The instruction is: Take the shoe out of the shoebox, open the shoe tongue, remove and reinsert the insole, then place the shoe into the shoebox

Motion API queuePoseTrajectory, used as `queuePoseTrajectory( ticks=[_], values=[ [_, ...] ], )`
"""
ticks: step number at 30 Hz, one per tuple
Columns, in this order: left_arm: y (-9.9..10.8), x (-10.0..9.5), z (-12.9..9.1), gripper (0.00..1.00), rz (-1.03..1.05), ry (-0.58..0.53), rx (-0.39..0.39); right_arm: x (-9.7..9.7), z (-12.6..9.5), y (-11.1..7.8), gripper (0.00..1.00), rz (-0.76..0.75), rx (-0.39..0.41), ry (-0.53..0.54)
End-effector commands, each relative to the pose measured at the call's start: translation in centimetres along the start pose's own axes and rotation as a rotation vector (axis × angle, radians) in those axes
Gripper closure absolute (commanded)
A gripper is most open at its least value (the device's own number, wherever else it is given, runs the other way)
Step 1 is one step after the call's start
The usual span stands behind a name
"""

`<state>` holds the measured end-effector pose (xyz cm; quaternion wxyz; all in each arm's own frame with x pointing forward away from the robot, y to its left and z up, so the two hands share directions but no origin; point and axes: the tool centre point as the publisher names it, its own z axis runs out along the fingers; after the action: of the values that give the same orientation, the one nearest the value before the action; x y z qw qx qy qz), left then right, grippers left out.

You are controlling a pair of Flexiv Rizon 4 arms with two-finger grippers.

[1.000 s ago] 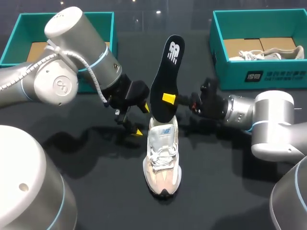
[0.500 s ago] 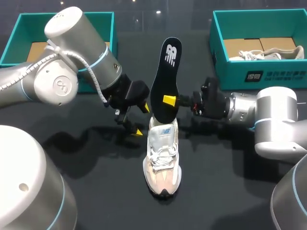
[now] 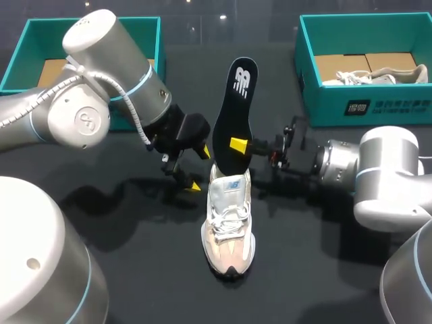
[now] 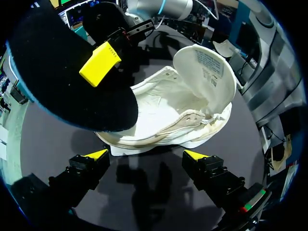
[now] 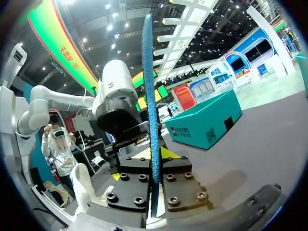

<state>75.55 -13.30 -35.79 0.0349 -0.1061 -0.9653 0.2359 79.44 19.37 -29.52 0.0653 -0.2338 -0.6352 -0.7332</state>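
Lowered slightly, the insole [image 3: 233,111] is clamped in the right gripper [image 3: 237,144] above the shoe [image 3: 228,223].
The left gripper [image 3: 198,169] is held apart beside the heel; the insole is removed, while reinsertion and boxing remain.

Overhead light, soft shadows, perhaps glare.

right tool [image 5: 155,155]: clamped on insole [image 5: 148,72], seen edge-on | shoebox [image 5: 204,122]: well beyond it

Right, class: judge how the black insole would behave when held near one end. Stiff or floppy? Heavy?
Probably fairly stiff: pinched low by the right gripper, the insole stands upright without drooping. Likely light: edge-on it looks thin. It may flex if pushed sideways.
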Motion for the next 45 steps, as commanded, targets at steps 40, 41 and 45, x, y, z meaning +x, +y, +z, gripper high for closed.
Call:
queuePoseTrajectory(
  ticks=[40,41,45],
  values=[
    [0.0,0.1,0.0,0.0,0.001,-0.002,-0.001,0.9,-1.4,-4.7,1.0,0.02,0.009,-0.038],
    [0.0,0.1,0.0,0.0,0.001,-0.002,-0.001,0.9,-1.5,-4.9,1.0,0.029,0.009,-0.035],
    [0.0,0.1,0.0,0.0,0.001,-0.002,-0.001,1.1,-1.6,-5.6,1.0,0.049,0.035,-0.01]
  ],
)
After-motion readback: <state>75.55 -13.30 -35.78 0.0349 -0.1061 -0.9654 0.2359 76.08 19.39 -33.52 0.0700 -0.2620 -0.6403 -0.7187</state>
